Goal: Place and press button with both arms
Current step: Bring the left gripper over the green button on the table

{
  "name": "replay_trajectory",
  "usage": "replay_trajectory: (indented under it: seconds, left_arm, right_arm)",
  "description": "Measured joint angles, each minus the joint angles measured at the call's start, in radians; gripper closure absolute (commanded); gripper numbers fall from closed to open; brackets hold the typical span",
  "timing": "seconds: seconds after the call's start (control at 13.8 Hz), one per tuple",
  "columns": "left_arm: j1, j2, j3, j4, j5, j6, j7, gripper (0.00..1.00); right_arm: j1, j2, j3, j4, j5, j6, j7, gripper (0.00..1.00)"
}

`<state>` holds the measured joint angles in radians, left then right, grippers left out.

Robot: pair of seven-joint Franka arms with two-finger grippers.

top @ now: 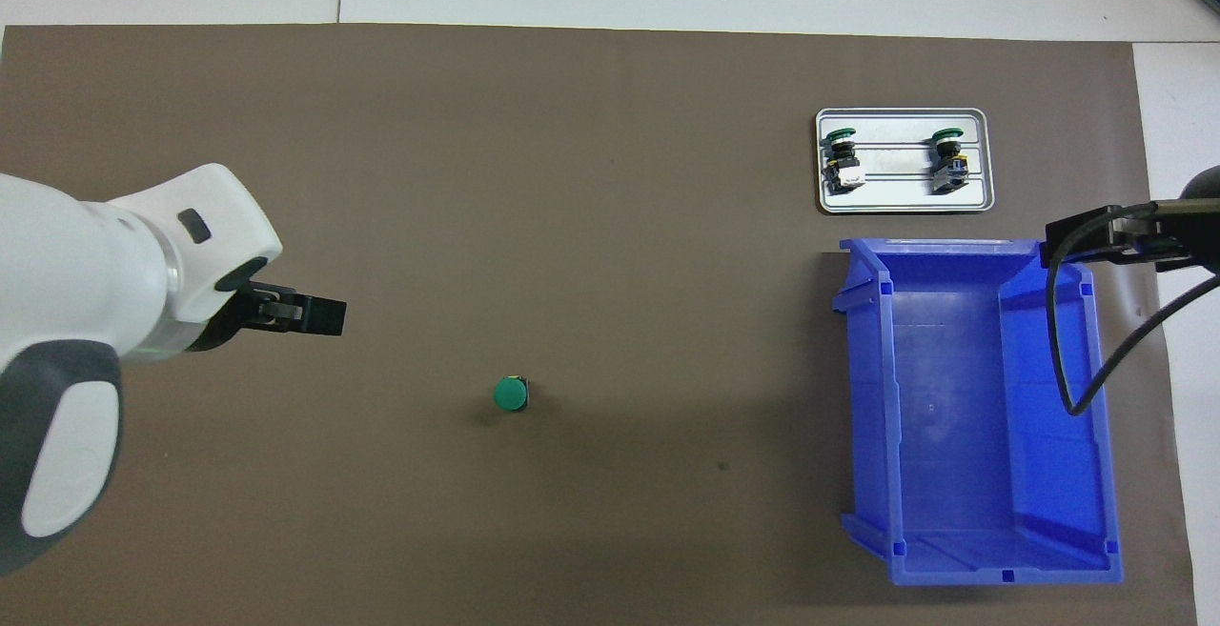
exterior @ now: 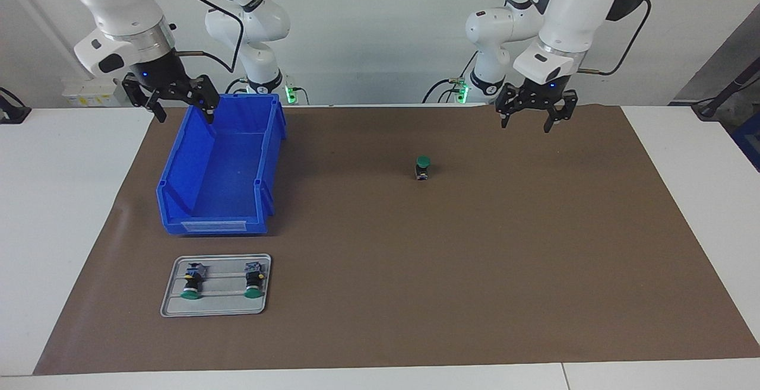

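One button stands upright on the brown mat near the middle, green cap up, with nothing touching it. Two more buttons lie on a small metal tray. My left gripper hangs open and empty above the mat, toward the left arm's end of the table from the standing button. Above the rim of the blue bin, my right gripper is open too and holds nothing.
An empty blue bin sits toward the right arm's end of the table. The tray lies farther from the robots than the bin. The brown mat covers most of the white table.
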<state>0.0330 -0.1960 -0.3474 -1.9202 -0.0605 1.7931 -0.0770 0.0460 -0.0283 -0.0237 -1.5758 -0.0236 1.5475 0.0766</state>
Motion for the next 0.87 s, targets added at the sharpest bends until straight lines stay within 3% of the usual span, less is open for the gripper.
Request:
replay_trajectory:
  seconds: [0.51,0.87]
  left_arm:
    - [-0.162,-0.095,-0.005,-0.182,-0.025,0.082,-0.123,0.75]
    - [-0.231,-0.092,-0.005,-0.287,-0.077,0.246,-0.129,0.90]
  right_arm:
    - [0.000,0.000,0.000,0.000,0.000,0.000,0.000,0.00]
    - [0.000,0.000,0.000,0.000,0.000,0.000,0.000,0.00]
